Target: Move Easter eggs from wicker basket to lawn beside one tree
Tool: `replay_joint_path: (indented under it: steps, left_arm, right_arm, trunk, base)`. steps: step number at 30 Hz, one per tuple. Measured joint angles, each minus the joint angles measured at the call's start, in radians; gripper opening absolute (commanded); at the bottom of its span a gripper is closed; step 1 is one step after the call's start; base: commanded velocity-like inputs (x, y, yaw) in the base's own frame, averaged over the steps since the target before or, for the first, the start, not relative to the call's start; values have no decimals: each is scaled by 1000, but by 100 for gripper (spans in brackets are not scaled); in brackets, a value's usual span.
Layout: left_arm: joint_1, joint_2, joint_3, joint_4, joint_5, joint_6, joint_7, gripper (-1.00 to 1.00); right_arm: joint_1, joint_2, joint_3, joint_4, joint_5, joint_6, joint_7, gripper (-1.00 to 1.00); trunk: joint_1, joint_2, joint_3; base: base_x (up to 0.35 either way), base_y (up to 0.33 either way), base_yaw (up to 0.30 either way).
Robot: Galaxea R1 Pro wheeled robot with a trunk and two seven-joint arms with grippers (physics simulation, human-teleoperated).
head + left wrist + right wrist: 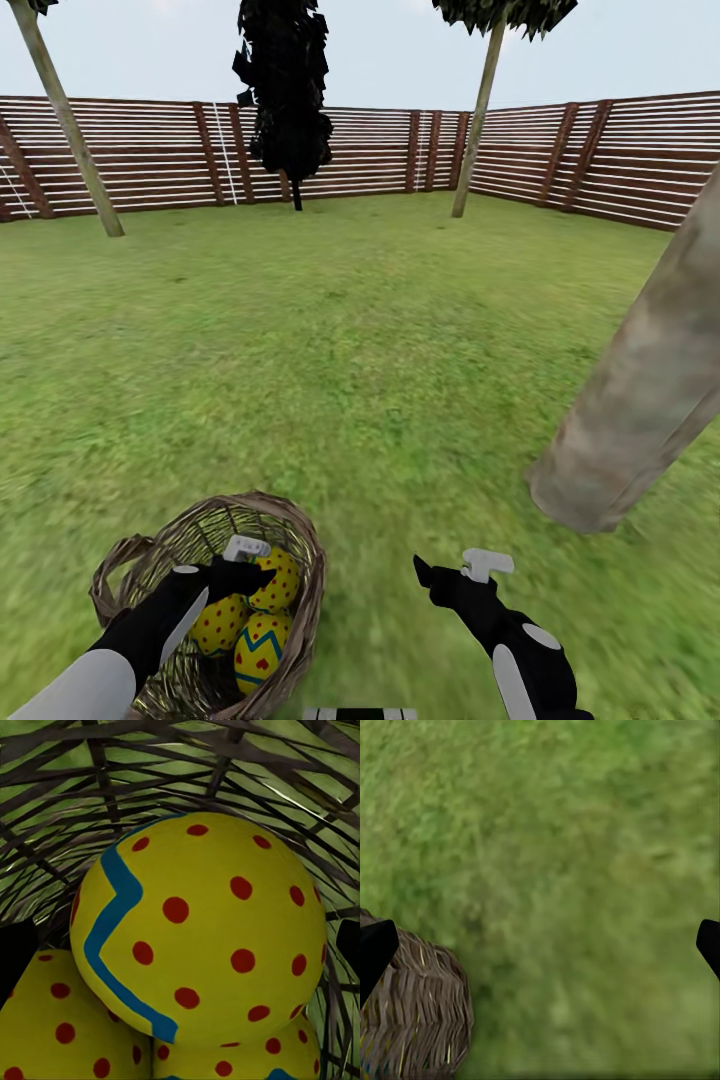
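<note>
The three small yellow Easter eggs (250, 620) lie bunched together inside the round brown woven wicker basket (300, 560), which sits on the mottled green lawn (350, 350) at the near edge of the head view. The robot's left arm covers part of the eggs and the basket's near rim is cut off by the frame. One red-dotted egg (278, 582) lies farthest from the robot, a second dotted one (217, 625) sits beside it, and the egg with the blue zigzag band and red marks (258, 650) lies nearest, its long axis tilted up toward the basket's far rim. In the left wrist view a dotted egg with a blue zigzag (199, 930) looms very close, two more eggs partly hidden beneath it.

The left gripper (240, 565) hangs inside the basket just above the eggs; only dark finger slivers show at the wrist view's sides, well apart, so it is spread wide and holds nothing. The right gripper (450, 572) hovers over bare grass beside the basket, also wide open and empty.

A thick grey-brown tree trunk (640, 400) rises nearby on the right, its top cut off. A brown slatted wooden fence (150, 150) encloses the far lawn.
</note>
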Motion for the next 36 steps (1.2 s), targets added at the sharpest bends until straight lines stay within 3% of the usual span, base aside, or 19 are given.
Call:
replay_joint_path:
  steps: [11,20,36]
  left_arm:
    - [0,-1,1,-2,0,-14,0,100]
    - [1,-2,1,-2,1,-29,0,100]
    - [1,-1,4,-14,3,-39,0,100]
  right_arm:
    - [0,0,1,0,0,0,0,100]
    - [0,0,2,0,0,0,0,100]
    - [0,0,2,-2,3,0,1,100]
  trunk:
    - [0,0,0]
    - [4,-2,-35]
    - [4,-2,-35]
  base:
    - [0,0,0]
    - [0,0,0]
    - [0,0,0]
